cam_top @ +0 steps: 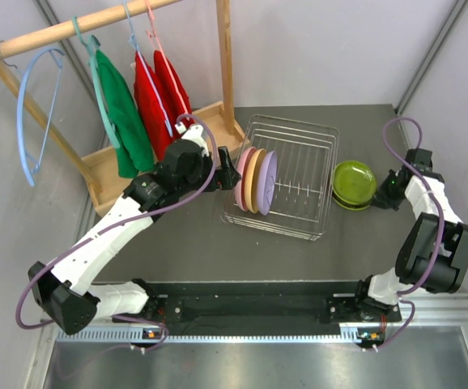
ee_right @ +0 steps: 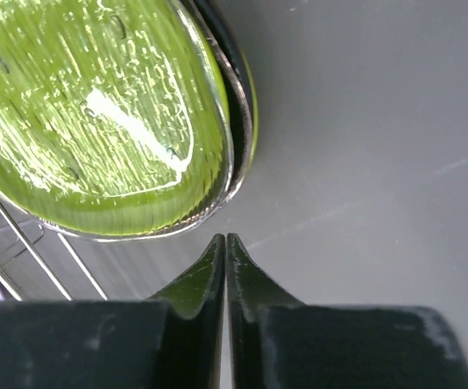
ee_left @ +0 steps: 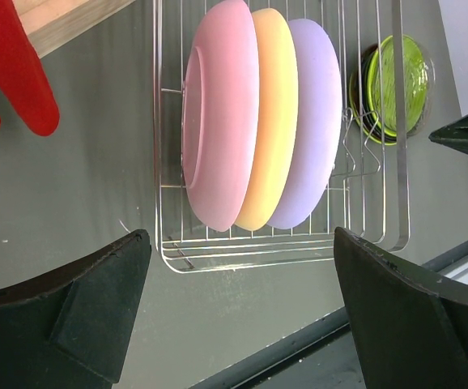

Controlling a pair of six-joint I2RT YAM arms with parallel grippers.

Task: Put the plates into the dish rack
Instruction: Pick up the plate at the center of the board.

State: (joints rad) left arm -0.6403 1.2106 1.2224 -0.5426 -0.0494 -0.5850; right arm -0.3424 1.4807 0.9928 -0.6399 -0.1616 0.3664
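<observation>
Three plates already stand on edge in the dish rack (cam_top: 315, 154). The pink plate (ee_left: 218, 121), the orange plate (ee_left: 276, 121) and the lavender plate (ee_left: 319, 121) lean close together at the rack's left end, where the upright wires keep them from falling flat. The left fingers (ee_left: 96, 300) are spread wide and hold nothing. They sit just outside that end of the rack, apparently kept clear so the standing plates are not disturbed. The other plates lie flat in a stack (cam_top: 354, 182) on the bench (cam_top: 218, 243), just beside the rack's right side. A clear plate (ee_right: 96, 121) lies on top with lime green showing through it and a dark rim at the edge. The right fingers (ee_right: 206, 279) are pressed together with nothing between them, their tips low and just short of the stack's rim. Closed like this they form a thin wedge, but they are just starting to open, probably to pinch the rim
</observation>
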